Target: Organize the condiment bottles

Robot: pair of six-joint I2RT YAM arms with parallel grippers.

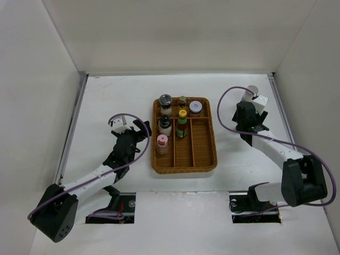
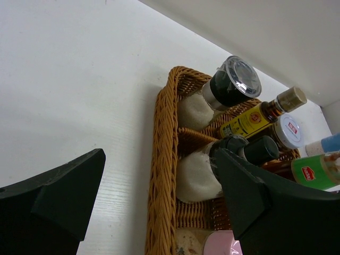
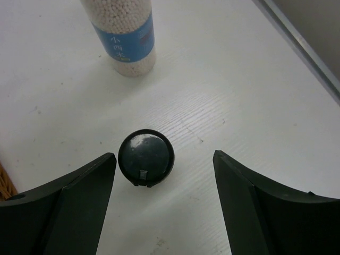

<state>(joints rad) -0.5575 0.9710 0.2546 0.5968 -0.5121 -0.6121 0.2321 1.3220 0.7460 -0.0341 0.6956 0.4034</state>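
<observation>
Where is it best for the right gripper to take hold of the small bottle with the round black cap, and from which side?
I would take the black-capped bottle around its round cap, coming in at a slant from the near side. It stands upright and shows only its top, between the open fingers of the right gripper. The blue-labelled white bottle stands apart behind, clear of the closing fingers.

the left arm (image 1: pixel 90 178) reaches from its base at the near edge of the counter (image 1: pixel 117 95) diagonally toward the middle, forearm low, and the left gripper (image 2: pixel 159 156) has its jaws spread wide. the right arm (image 1: pixel 276 150) bends at the elbow by the right edge and stretches toward the far right corner; the right gripper (image 3: pixel 163 155) points forward and slants down, fingers parted wide
</observation>
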